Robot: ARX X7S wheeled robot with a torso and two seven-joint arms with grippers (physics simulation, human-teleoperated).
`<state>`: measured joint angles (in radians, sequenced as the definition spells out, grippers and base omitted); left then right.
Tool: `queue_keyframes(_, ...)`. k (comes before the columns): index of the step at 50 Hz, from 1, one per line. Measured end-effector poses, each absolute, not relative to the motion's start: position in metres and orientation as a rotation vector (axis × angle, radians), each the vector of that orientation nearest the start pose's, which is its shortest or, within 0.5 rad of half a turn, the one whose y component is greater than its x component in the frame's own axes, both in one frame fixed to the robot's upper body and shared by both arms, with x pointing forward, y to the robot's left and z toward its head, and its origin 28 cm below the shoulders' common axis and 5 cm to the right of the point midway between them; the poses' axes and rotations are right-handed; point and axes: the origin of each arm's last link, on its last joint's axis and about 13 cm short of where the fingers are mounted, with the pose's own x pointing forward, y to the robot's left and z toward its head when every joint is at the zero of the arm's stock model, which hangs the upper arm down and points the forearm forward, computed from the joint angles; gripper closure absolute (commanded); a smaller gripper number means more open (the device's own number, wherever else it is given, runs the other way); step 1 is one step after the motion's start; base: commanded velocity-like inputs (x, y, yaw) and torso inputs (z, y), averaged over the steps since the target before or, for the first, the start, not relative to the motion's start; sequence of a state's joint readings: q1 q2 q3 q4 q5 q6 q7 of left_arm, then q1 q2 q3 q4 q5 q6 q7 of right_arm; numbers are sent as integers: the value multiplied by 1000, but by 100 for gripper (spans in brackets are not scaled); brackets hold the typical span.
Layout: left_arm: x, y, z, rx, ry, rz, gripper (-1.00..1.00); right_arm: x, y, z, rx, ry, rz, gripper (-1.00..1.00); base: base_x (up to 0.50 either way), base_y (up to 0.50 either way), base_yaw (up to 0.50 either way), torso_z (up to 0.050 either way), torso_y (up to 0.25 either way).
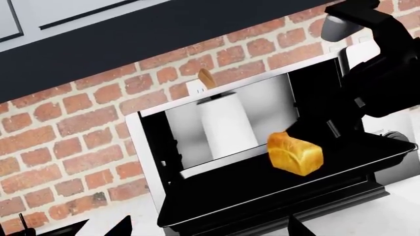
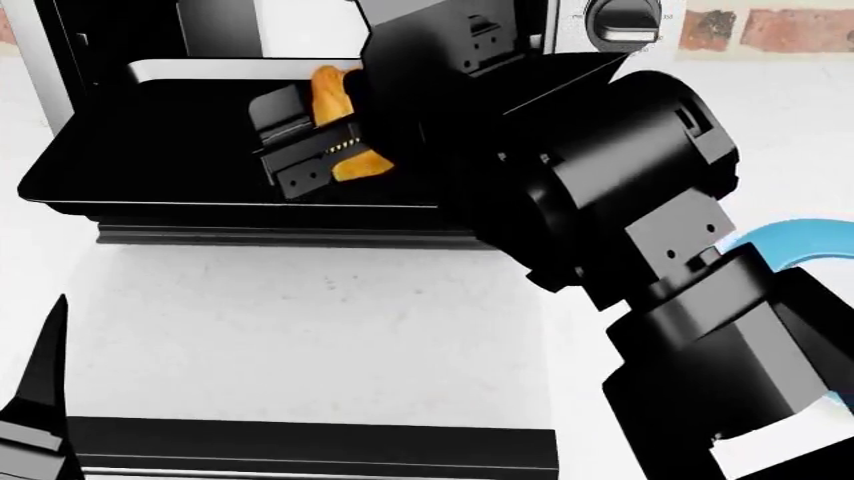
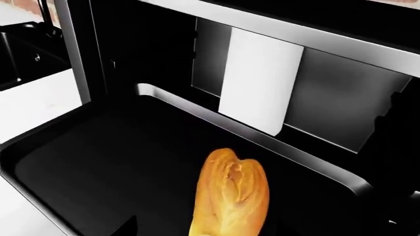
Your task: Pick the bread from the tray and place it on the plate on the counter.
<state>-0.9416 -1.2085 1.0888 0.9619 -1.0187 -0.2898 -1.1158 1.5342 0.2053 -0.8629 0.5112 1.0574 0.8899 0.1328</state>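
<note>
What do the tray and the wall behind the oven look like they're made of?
The tray looks like glossy black enamelled or coated metal, judging by its thin raised rim and soft sheen. The wall looks like matte red brick with pale mortar joints. Both are rendered, so these are appearances only.

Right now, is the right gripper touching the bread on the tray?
Cannot tell. In the head view the right gripper overlaps the bread on the tray, hiding any gap; neither wrist view shows its fingers meeting the loaf.

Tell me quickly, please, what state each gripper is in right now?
Left gripper: cannot be told.
Right gripper: at the bread; grip cannot be told.
</note>
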Motion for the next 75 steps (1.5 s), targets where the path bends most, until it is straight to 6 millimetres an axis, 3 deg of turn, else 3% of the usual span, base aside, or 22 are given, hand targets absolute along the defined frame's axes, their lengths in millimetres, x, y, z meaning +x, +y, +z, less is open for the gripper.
queue_keyframes(75, 153, 234, 210, 297, -232, -80, -100, 406, -37, 278, -137, 338, 481, -100, 0, 0, 0, 0, 0)
